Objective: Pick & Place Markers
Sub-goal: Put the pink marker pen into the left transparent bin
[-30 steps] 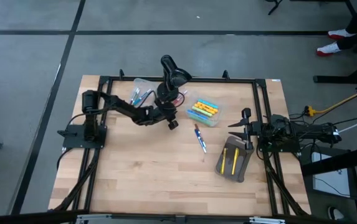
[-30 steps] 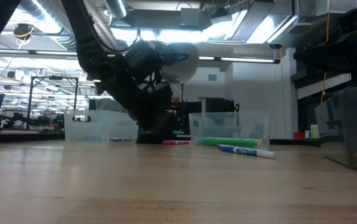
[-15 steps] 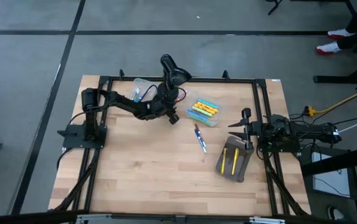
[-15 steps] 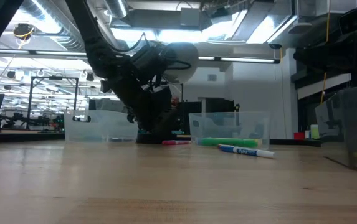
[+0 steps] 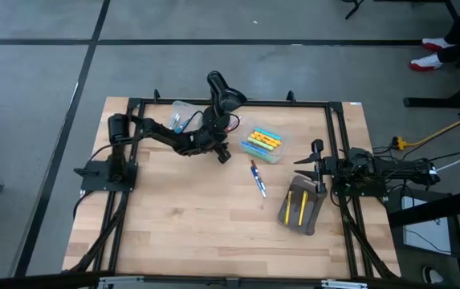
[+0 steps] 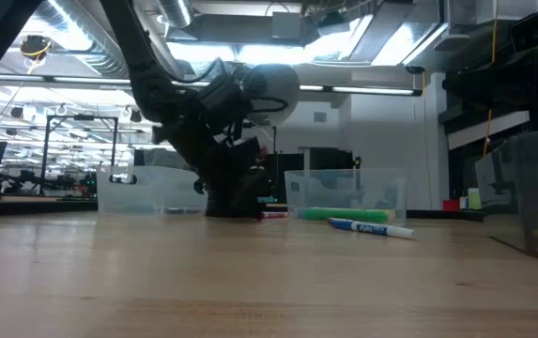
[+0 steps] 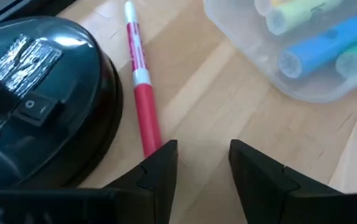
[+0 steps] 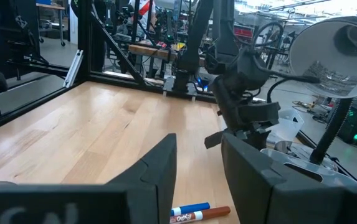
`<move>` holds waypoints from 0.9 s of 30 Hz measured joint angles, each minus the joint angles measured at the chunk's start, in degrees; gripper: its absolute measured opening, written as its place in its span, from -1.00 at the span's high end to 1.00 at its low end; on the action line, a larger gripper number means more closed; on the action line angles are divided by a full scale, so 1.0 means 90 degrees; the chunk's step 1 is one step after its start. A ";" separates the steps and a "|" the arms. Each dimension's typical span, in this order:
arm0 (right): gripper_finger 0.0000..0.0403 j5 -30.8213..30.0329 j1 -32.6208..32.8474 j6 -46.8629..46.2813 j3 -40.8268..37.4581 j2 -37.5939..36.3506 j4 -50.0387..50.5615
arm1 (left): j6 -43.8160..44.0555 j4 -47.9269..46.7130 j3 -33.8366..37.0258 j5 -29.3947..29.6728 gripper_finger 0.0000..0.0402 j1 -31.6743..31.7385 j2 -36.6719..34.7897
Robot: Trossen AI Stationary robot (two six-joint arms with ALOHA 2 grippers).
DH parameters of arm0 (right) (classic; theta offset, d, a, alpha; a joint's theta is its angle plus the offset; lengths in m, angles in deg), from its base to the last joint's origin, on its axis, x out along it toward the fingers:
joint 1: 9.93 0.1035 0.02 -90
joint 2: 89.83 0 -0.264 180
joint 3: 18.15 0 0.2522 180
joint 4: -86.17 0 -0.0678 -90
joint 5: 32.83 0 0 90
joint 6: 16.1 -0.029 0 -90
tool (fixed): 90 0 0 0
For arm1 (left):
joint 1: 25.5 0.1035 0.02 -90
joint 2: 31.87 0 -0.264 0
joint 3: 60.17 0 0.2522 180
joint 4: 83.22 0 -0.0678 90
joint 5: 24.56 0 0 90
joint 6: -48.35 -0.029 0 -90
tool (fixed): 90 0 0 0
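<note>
Bare wood lies between the released left claw (image 7: pixel 200 163) and red marker (image 7: pixel 139 93); right claw's (image 5: pixel 318 166) state unclear.

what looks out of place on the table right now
Three markers lie loose on the wood, outside the clear boxes: a red marker beside the black lamp base, just ahead of the left tool, and a blue marker beside a brown one mid-table.

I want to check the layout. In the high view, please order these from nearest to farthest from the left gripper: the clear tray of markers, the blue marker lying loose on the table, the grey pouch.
Measured from the left gripper:
1. Clear tray of markers, just beside it, toward the right arm.
2. Loose blue marker, mid-table.
3. Grey pouch, by the right arm's base.
</note>
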 joint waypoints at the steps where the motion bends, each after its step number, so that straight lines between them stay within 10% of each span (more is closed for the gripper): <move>1: 0.37 0.0000 0.0000 0.0000 0.0000 0.0000 0.0000 | -0.0001 0.0016 -0.0003 -0.0030 0.29 0.0000 0.0040; 20: 0.37 -0.0002 -0.0001 0.0000 0.0000 0.0000 0.0000 | -0.1090 0.0398 -0.0002 0.0146 0.29 -0.0016 0.0156; 27: 0.37 -0.0001 -0.0002 0.0000 0.0000 0.0000 0.0000 | -0.1454 0.0380 -0.0002 -0.1250 0.43 0.0190 0.0149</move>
